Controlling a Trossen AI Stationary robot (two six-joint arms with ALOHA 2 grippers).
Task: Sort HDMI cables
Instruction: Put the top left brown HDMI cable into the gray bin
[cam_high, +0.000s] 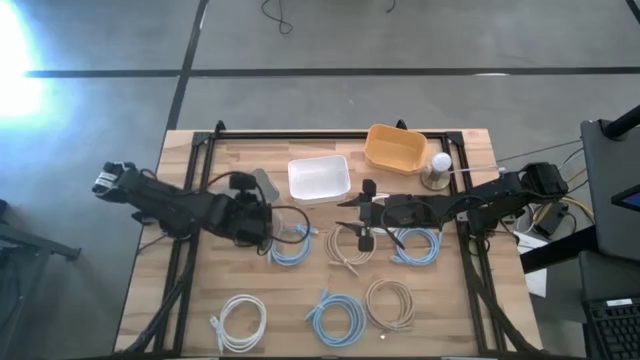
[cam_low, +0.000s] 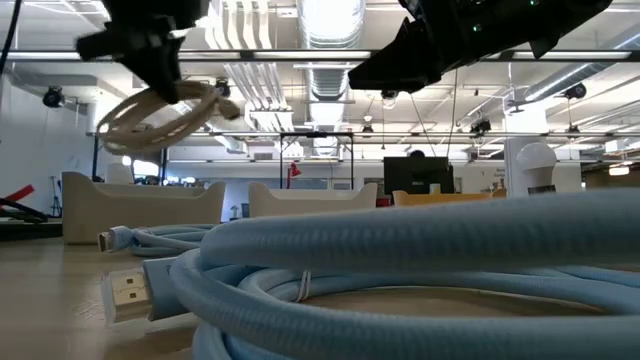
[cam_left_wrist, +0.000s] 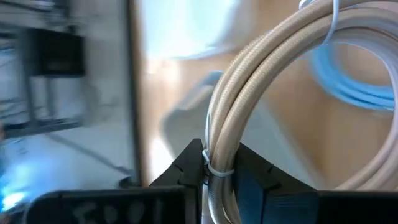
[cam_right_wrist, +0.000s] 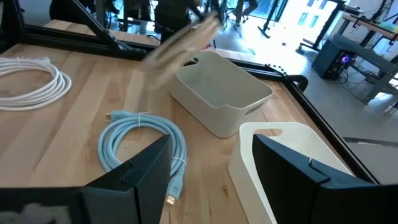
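My left gripper (cam_high: 268, 228) is shut on a beige HDMI cable coil (cam_low: 160, 115), which hangs in the air over a light blue coil (cam_high: 290, 246). My right gripper (cam_high: 365, 215) is open and touches nothing; it hovers at mid-table above the far edge of another beige coil (cam_high: 350, 246). Lying flat on the table are a light blue coil (cam_high: 418, 243), a white coil (cam_high: 240, 320), a light blue coil (cam_high: 337, 316) and a beige coil (cam_high: 390, 303). The right wrist view shows a blue coil (cam_right_wrist: 143, 146) and a white coil (cam_right_wrist: 31, 81). My left gripper pinches the beige coil's bundled strands between its two fingers at the white tie (cam_left_wrist: 217, 168), the fingers lying across the strands. The coil is lifted clear of the table and hangs tilted below the gripper (cam_low: 150, 50).
A white bin (cam_high: 318, 178), a yellow bin (cam_high: 395, 148) and a small grey bin (cam_high: 262, 183) stand along the far half of the table. A white-topped object (cam_high: 440, 168) stands right of the yellow bin. A black frame (cam_high: 330, 135) runs along the table's edges.
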